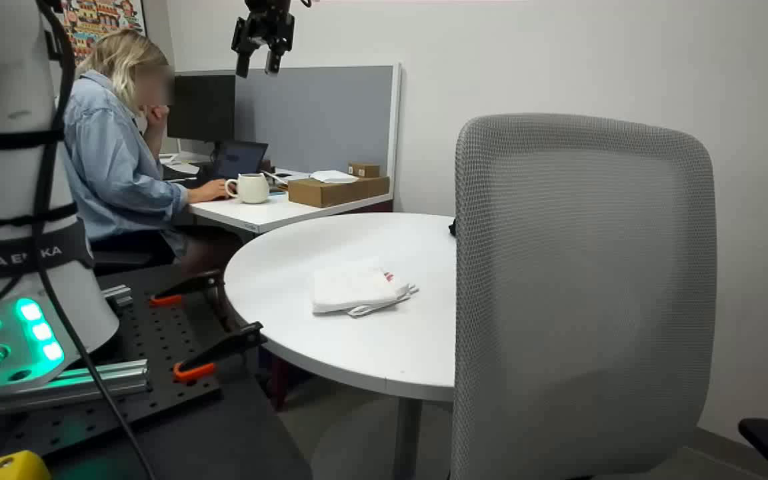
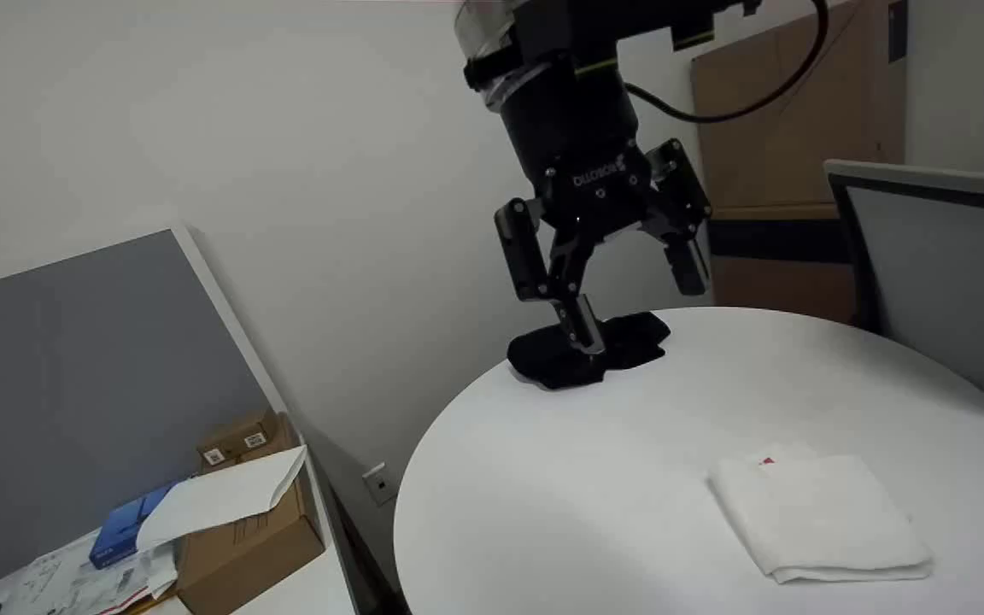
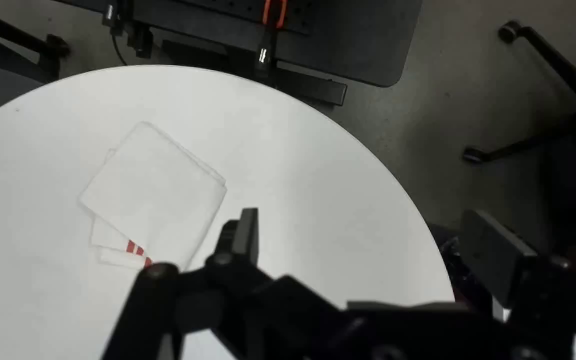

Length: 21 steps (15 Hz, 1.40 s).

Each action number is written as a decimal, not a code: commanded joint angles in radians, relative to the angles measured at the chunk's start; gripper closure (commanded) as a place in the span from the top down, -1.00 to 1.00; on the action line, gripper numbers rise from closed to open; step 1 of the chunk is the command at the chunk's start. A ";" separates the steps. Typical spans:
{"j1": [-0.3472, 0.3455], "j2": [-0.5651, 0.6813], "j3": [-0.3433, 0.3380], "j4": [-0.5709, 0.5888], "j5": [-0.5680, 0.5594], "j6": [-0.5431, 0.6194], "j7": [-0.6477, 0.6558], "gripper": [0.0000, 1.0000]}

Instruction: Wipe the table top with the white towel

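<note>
A white folded towel with red marks lies flat on the round white table top (image 1: 331, 240). The towel shows in both exterior views (image 1: 356, 288) (image 2: 825, 517) and in the wrist view (image 3: 153, 197), left of the jaws. My gripper (image 1: 257, 70) hangs high above the table and apart from the towel. It also shows in an exterior view (image 2: 641, 314) and in the wrist view (image 3: 363, 215). Its fingers are spread wide, with nothing between them.
A black cloth-like item (image 2: 552, 366) lies at the table's edge by the wall. A grey mesh chair (image 1: 584, 287) stands against the table. A person (image 1: 114, 147) sits at a desk with a mug (image 1: 253, 189) and a cardboard box (image 1: 337, 192). Black clamps (image 1: 224, 350) sit on the robot's base.
</note>
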 commanded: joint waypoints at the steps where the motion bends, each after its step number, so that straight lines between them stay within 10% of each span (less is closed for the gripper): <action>1: 0.005 0.001 -0.005 0.002 -0.001 -0.001 0.002 1.00; 10: -0.102 -0.006 -0.041 -0.050 -0.325 0.160 0.076 1.00; 21: -0.129 -0.001 -0.094 -0.261 -0.285 0.494 0.163 1.00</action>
